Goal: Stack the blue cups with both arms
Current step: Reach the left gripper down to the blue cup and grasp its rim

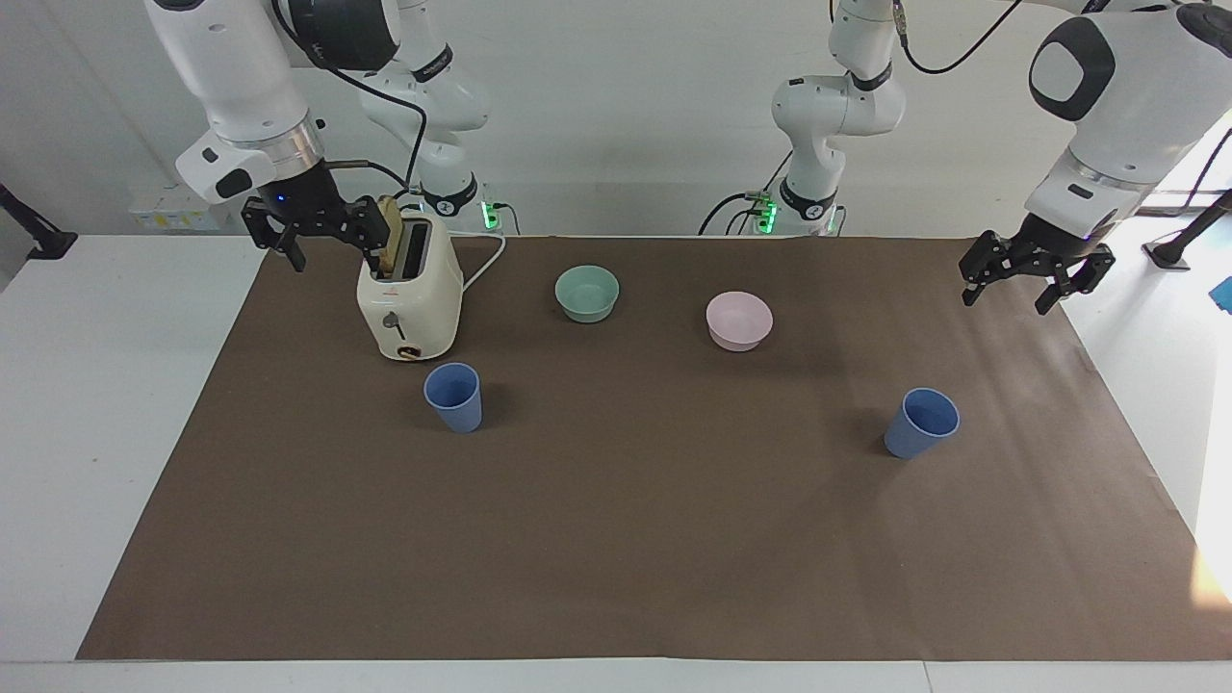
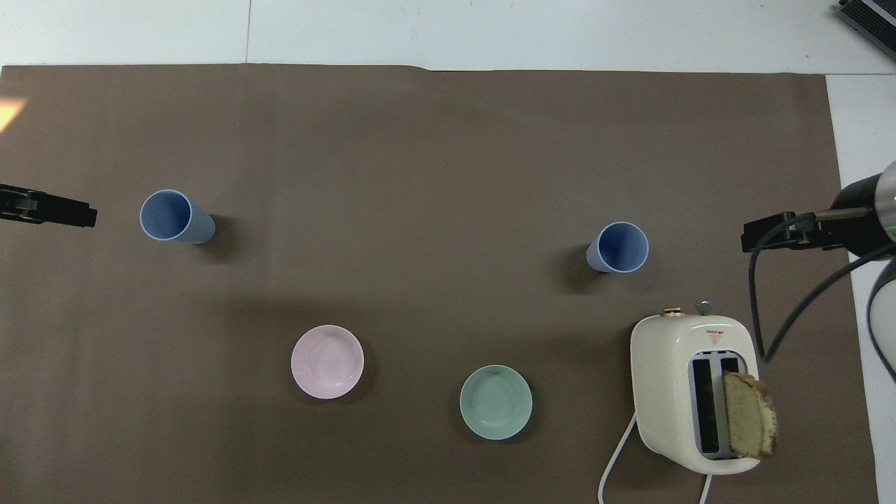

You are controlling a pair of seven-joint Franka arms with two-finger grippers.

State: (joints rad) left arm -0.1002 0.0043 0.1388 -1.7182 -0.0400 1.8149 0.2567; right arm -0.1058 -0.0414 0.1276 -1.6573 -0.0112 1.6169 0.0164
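1. Brown paper covers my worktop (image 1: 616, 577) in the facing view. My left claw (image 1: 1036, 268) hangs spread wide and empty over the paper's corner at my left arm's end. My right claw (image 1: 313, 229) hangs just as wide and empty beside the cream toaster (image 1: 409, 298), which has a slice of bread (image 1: 389, 246) standing in one slot.
2. Same view: one blue cup (image 1: 453, 397) stands upright at about 5 o'clock from the toaster, near it. The other blue cup (image 1: 922, 422) stands upright well apart from the first, toward my left arm's end, at 7 o'clock from my left claw. A mint-green bowl (image 1: 587, 293) and a pink bowl (image 1: 739, 320) sit nearer to me than both cups.
3. Overhead view: my left claw (image 2: 52, 211) shows at 9 o'clock from its blue cup (image 2: 171, 217), apart from it. My right claw (image 2: 787, 234) shows at 3 o'clock from the other blue cup (image 2: 619, 247). The pink bowl (image 2: 327, 362) and green bowl (image 2: 495, 402) lie between the cups.
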